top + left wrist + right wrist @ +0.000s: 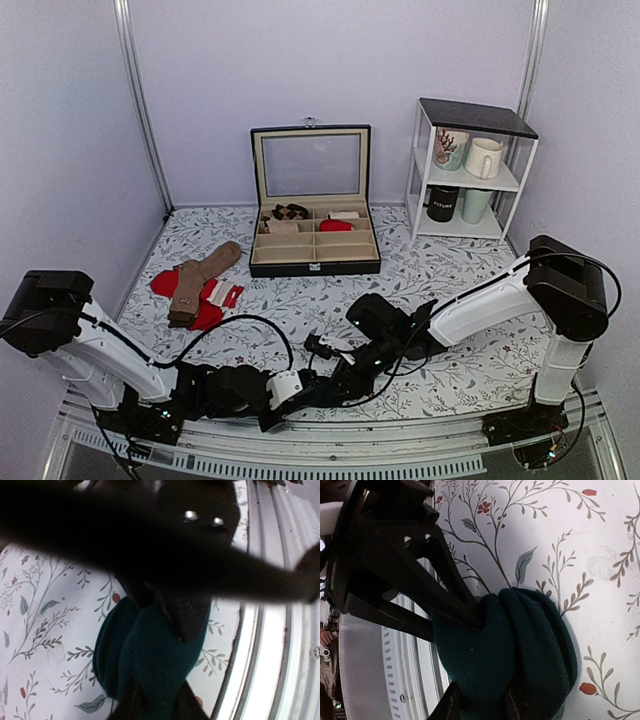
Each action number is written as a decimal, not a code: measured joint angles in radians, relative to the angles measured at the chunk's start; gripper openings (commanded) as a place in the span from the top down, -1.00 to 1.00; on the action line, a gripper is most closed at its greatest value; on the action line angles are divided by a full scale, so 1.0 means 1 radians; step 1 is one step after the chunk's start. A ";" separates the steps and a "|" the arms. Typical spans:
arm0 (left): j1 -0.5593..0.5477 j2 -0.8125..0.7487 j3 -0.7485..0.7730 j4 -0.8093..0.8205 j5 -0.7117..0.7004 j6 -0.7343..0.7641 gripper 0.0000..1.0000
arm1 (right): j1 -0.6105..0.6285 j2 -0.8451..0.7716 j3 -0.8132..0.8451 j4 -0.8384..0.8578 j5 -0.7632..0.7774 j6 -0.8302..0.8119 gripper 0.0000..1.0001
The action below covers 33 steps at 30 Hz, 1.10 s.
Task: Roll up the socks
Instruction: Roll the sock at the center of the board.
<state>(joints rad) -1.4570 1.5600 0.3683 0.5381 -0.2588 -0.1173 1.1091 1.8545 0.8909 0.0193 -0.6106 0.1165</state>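
The dark teal socks (150,655) are a fist-sized bundle on the floral table, right by its metal near edge. They also show in the right wrist view (520,650). My left gripper (157,702) is shut on one end of the bundle, with fabric between its two dark fingers. My right gripper (480,702) is shut on the opposite side, and its finger (185,615) presses into the bundle. In the top view both grippers meet low at the centre, left (310,388) and right (338,378), and hide the bundle.
A black compartment case (315,262) with its lid up stands at the back centre. Tan-brown socks (200,278) lie over red socks (162,283) at the left. A white shelf (470,170) with mugs stands at the back right. The metal table rail (272,645) runs beside the bundle.
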 measured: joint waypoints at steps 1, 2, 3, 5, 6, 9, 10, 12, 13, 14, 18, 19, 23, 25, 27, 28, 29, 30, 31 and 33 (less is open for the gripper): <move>-0.002 0.000 0.001 0.000 0.000 0.001 0.97 | -0.001 0.001 0.000 -0.001 -0.002 0.000 0.45; -0.002 -0.001 0.002 -0.001 -0.001 0.007 1.00 | -0.002 0.002 0.001 -0.002 -0.004 0.000 0.43; -0.003 -0.003 0.002 -0.003 0.000 0.006 1.00 | -0.003 0.004 0.003 -0.003 -0.006 0.000 0.39; -0.003 -0.009 0.008 -0.022 0.002 0.010 1.00 | -0.004 0.006 0.006 -0.008 -0.010 -0.001 0.33; -0.003 -0.010 0.015 -0.038 0.003 0.009 1.00 | -0.004 0.007 0.007 -0.009 -0.009 0.001 0.29; 0.005 -0.012 0.046 -0.097 0.013 -0.011 1.00 | -0.004 0.007 0.011 -0.019 -0.004 0.000 0.15; 0.011 -0.012 0.056 -0.116 0.023 -0.024 1.00 | -0.004 0.007 0.013 -0.024 -0.001 -0.001 0.10; 0.028 -0.016 0.070 -0.145 0.057 -0.052 1.00 | -0.004 0.005 0.017 -0.035 0.003 0.000 -0.02; 0.038 -0.018 0.074 -0.154 0.074 -0.067 1.00 | -0.003 0.000 0.019 -0.039 0.006 -0.002 -0.07; 0.049 -0.021 0.076 -0.161 0.097 -0.084 1.00 | -0.002 -0.007 0.019 -0.042 0.014 -0.001 -0.12; 0.099 -0.025 0.078 -0.165 0.187 -0.142 1.00 | 0.003 -0.055 0.002 -0.072 0.087 -0.013 -0.18; 0.110 -0.025 0.078 -0.165 0.208 -0.155 1.00 | 0.003 -0.067 -0.006 -0.078 0.104 -0.016 -0.20; 0.154 -0.017 0.084 -0.164 0.289 -0.207 1.00 | 0.003 -0.136 -0.055 -0.094 0.177 -0.034 -0.27; 0.165 0.003 0.098 -0.164 0.317 -0.224 1.00 | 0.003 -0.169 -0.070 -0.094 0.203 -0.043 -0.32; 0.171 0.036 0.122 -0.156 0.343 -0.237 1.00 | 0.003 -0.199 -0.074 -0.092 0.219 -0.053 -0.36; 0.172 0.046 0.130 -0.153 0.350 -0.240 1.00 | 0.003 -0.208 -0.074 -0.089 0.224 -0.055 -0.38; 0.174 0.058 0.139 -0.148 0.360 -0.245 1.00 | 0.003 -0.217 -0.073 -0.084 0.228 -0.058 -0.41; 0.175 0.071 0.147 -0.142 0.370 -0.251 1.00 | 0.003 -0.223 -0.073 -0.081 0.231 -0.061 -0.44; 0.177 0.081 0.154 -0.134 0.380 -0.255 1.00 | 0.003 -0.226 -0.072 -0.079 0.231 -0.065 -0.47; 0.180 0.096 0.161 -0.122 0.394 -0.266 1.00 | 0.003 -0.226 -0.069 -0.079 0.229 -0.072 -0.53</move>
<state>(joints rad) -1.2774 1.6562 0.5297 0.4156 0.1352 -0.3832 1.1126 1.6287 0.8223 -0.0601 -0.3820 0.0444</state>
